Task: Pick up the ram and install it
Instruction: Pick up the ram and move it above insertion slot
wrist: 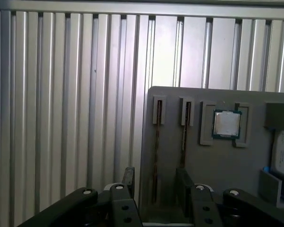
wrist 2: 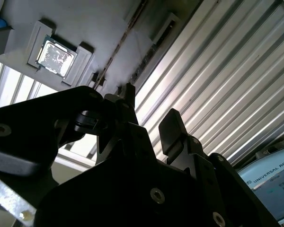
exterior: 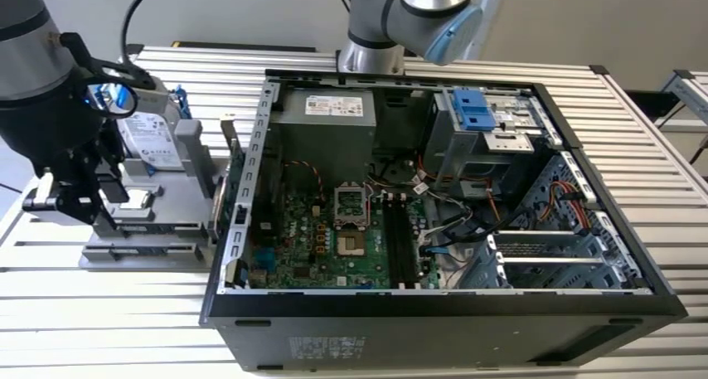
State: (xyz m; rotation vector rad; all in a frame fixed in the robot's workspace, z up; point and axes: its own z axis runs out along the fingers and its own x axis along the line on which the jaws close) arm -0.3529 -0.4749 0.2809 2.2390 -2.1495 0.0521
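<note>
The ram [wrist: 156, 142] stands on edge as a thin brownish strip in a slot of the grey parts holder [wrist: 213, 165]. A second such strip [wrist: 184, 135] stands in the neighbouring slot. My gripper [wrist: 156, 182] is open just over the holder, with one finger on each side of the first strip and nothing gripped. In the second wrist view the same strip [wrist 2: 118, 47] runs ahead of the open gripper [wrist 2: 149, 113]. In the exterior view my gripper [exterior: 69, 203] hangs over the holder [exterior: 144, 234] at the exterior view's left, beside the open computer case [exterior: 443, 304].
A square silver processor [wrist: 226, 124] sits in a recess beside the ram slots. A hard drive [exterior: 149, 138] stands at the holder's back. The motherboard's empty memory slots [exterior: 400, 238] lie inside the case, near cables [exterior: 465, 221]. Ribbed metal tabletop [wrist: 61, 94] surrounds everything.
</note>
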